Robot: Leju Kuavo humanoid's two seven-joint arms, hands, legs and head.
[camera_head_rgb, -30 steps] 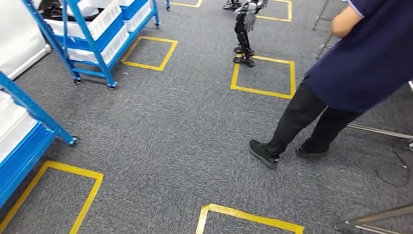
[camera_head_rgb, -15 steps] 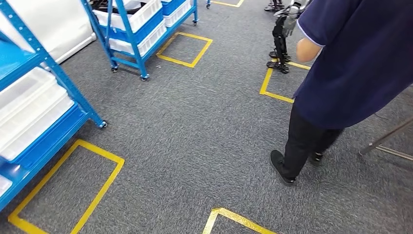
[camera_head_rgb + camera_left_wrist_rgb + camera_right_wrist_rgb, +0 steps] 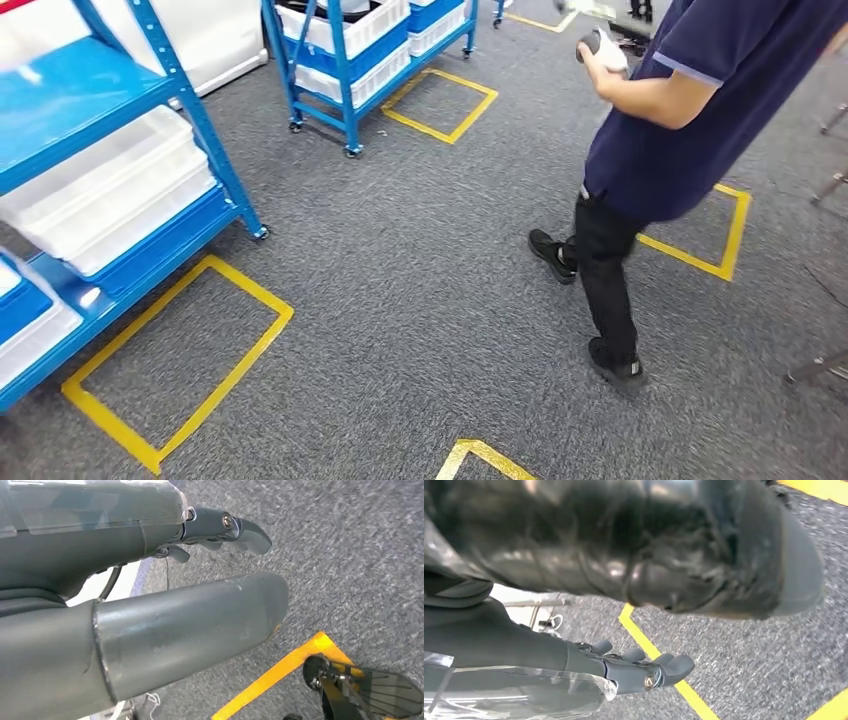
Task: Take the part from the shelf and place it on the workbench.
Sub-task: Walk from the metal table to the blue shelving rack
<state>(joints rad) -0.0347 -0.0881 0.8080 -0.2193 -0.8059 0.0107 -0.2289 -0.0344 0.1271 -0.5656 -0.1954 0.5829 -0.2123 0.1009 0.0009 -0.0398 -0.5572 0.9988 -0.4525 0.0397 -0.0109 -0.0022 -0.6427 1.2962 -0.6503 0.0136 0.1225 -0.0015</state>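
A blue shelf (image 3: pixel 216 167) stands at the left of the head view, with white bins (image 3: pixel 110 200) on its lower levels. A second blue shelf (image 3: pixel 345 75) with white bins is farther back; no part can be made out in either. My left hand (image 3: pixel 150 545) hangs over grey carpet, thumb and fingers (image 3: pixel 240 527) apart with nothing between them. My right hand (image 3: pixel 574 655) also hangs over the carpet, its fingers (image 3: pixel 659 672) stretched out. A dark glossy covering lies over its thumb (image 3: pixel 674 555), and floor shows in the gap between thumb and fingers.
A person (image 3: pixel 680 120) in a navy shirt and black trousers stands close at the right, holding a small object (image 3: pixel 597 47) in raised hands. Yellow tape squares (image 3: pixel 180 360) mark the grey carpet. Metal legs (image 3: pixel 820 365) show at the right edge.
The whole view has swung left: the near blue shelf has come well into the picture, and the person now stands near the middle right.
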